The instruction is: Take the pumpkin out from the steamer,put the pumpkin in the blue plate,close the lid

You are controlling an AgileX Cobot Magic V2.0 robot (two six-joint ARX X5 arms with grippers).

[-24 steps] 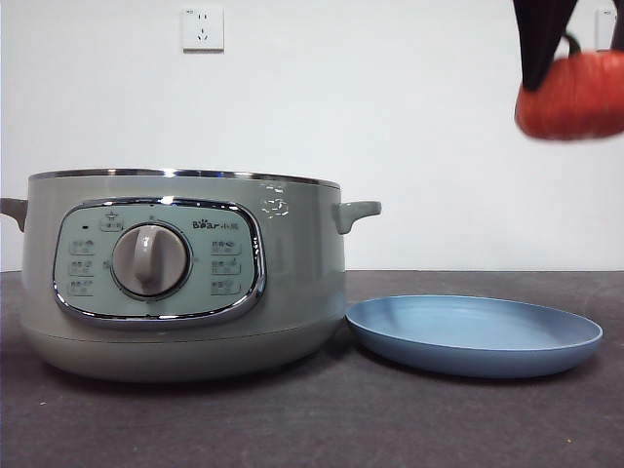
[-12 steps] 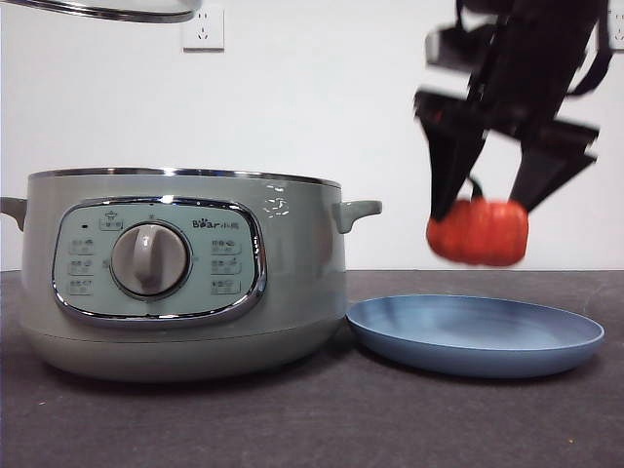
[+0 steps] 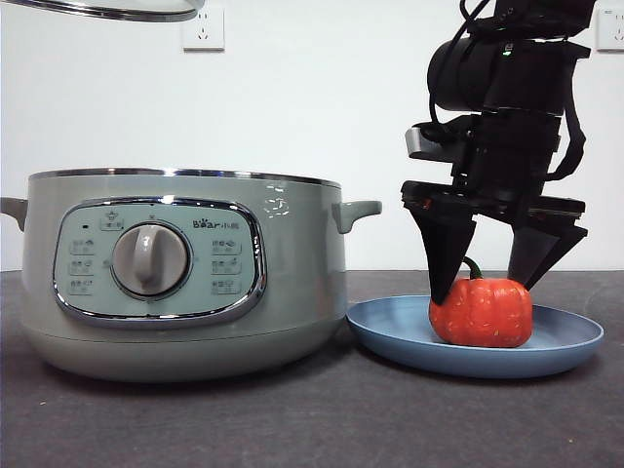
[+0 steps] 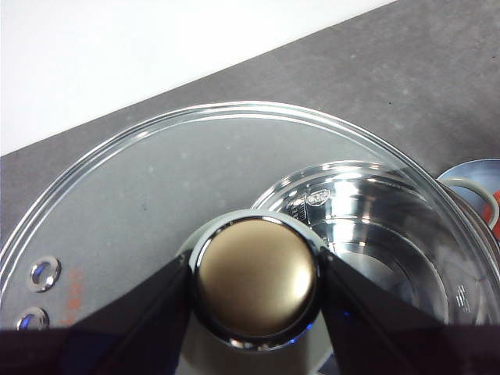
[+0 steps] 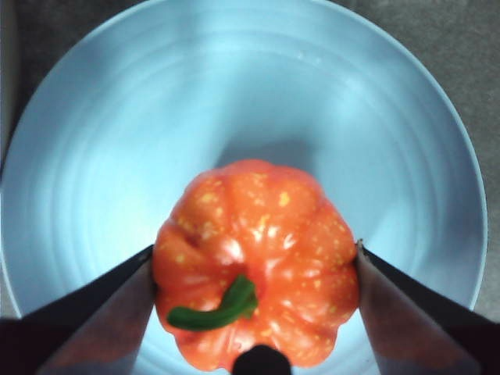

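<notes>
The orange pumpkin (image 3: 483, 314) rests upright in the blue plate (image 3: 390, 336), to the right of the steamer (image 3: 185, 273). My right gripper (image 3: 485, 292) reaches down from above, one jaw against each side of the pumpkin (image 5: 258, 234), shut on it over the plate (image 5: 234, 94). The steamer stands open. My left gripper (image 4: 256, 281) is shut on the knob of the glass lid (image 4: 156, 180) and holds it high above the steamer; only the lid's rim (image 3: 107, 10) shows at the front view's top left. Through the glass I see the steamer's shiny inner bowl (image 4: 367, 226).
A white wall with a socket (image 3: 203, 27) stands behind the dark table (image 3: 312, 419). The steamer's side handle (image 3: 356, 212) juts toward the plate. The plate's near edge almost touches the steamer's base.
The right gripper came down and to the left with the pumpkin, from high at the right edge to the plate. The lid's rim appeared at the top left.
</notes>
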